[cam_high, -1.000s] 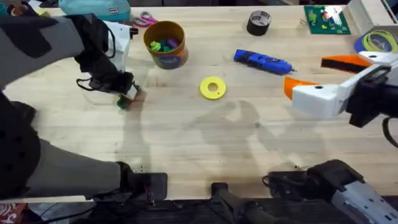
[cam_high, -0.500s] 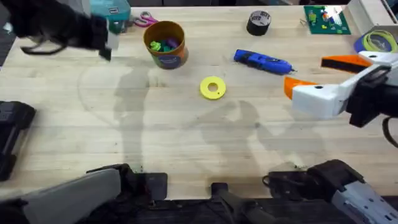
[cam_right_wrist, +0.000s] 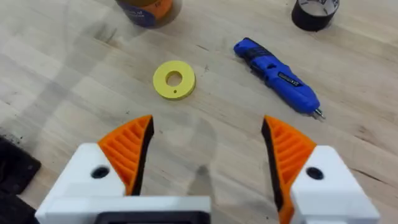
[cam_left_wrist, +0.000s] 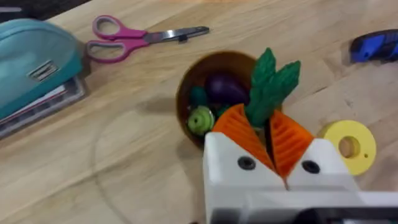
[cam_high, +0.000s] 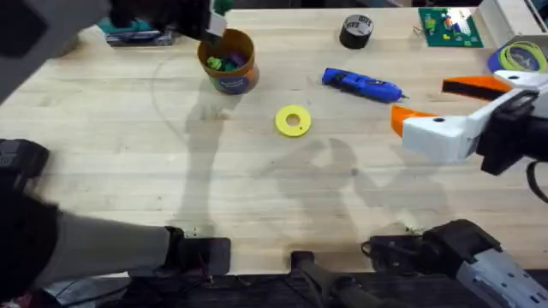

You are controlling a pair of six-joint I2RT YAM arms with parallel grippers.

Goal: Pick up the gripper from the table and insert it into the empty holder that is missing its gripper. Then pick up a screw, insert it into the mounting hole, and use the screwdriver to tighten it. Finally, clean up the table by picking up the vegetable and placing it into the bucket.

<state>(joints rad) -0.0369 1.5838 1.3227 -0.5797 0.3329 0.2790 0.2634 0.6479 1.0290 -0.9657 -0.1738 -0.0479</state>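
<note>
Left wrist view, item: dark green frilly toy vegetable [cam_left_wrist: 272, 86], pinched upright between the orange ribbed pads [cam_left_wrist: 235, 132] of the left gripper [cam_left_wrist: 268, 140], leafy end sticking out past the tips.
Position: held in the air at centre frame, over the near rim of the round ochre-yellow bucket [cam_left_wrist: 184, 107], which already holds a purple piece and a green ball.
Overhead placement: left gripper [cam_high: 214, 26] at upper left of frame, vegetable [cam_high: 222, 7] just above the bucket [cam_high: 229, 62].
Right tool: right gripper [cam_right_wrist: 208, 152] spread wide, holding nothing, parked at right of the overhead frame.
Surroundings: light wooden butcher-block table [cam_high: 257, 171]; blue pen-shaped screwdriver [cam_high: 361, 85] and round yellow ring [cam_high: 293, 121] lying well apart from the bucket.
Risk: vegetable sits toward the rim, not the middle; released here it could strike the edge and fall outside.
Risk, second: a low approach could knock the bucket over.
Change: half a second earlier the left arm was further left, beside the bucket; it has since swung over it.
</note>
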